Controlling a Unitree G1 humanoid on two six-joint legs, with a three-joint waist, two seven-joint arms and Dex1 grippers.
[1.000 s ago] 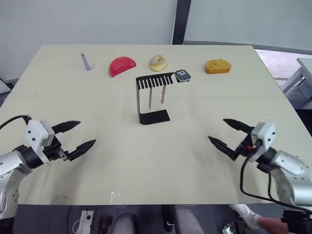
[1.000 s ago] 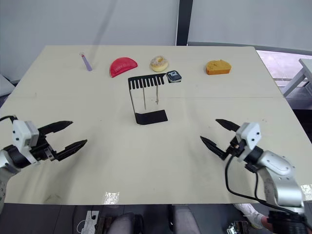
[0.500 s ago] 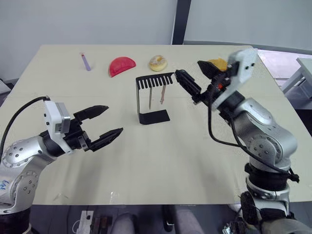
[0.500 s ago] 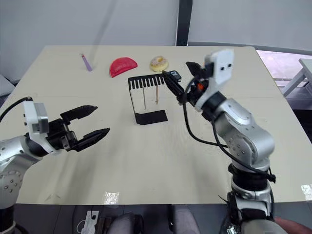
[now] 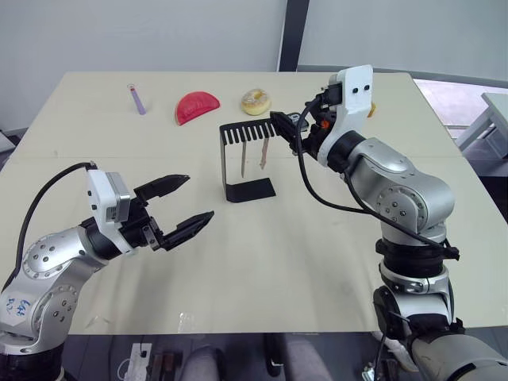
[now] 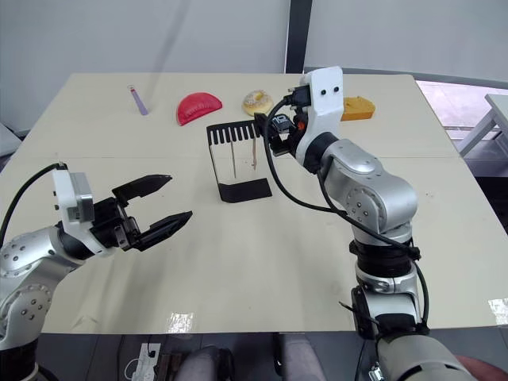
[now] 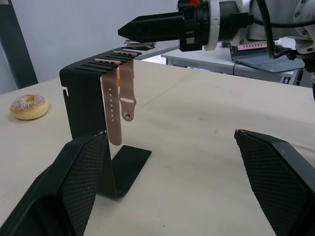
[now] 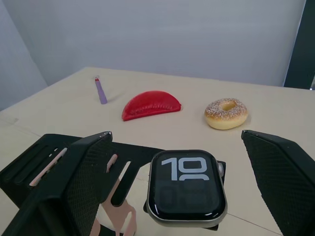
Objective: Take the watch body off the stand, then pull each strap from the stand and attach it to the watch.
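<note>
Black stand (image 5: 248,159) mid-surface. Head views: right pincer (image 6: 274,132) at stand's top-plate end, far nearer than left pincer (image 5: 181,208), which hangs open, well apart.

Left wrist view: 2 pink straps (image 7: 119,93) hang from slots; right pincer's tips reach over plate end.

Right wrist view: watch body (image 8: 186,189) sits on plate end, screen up, between spread open fingers (image 8: 74,187), ungripped; digits "10" readable.
</note>
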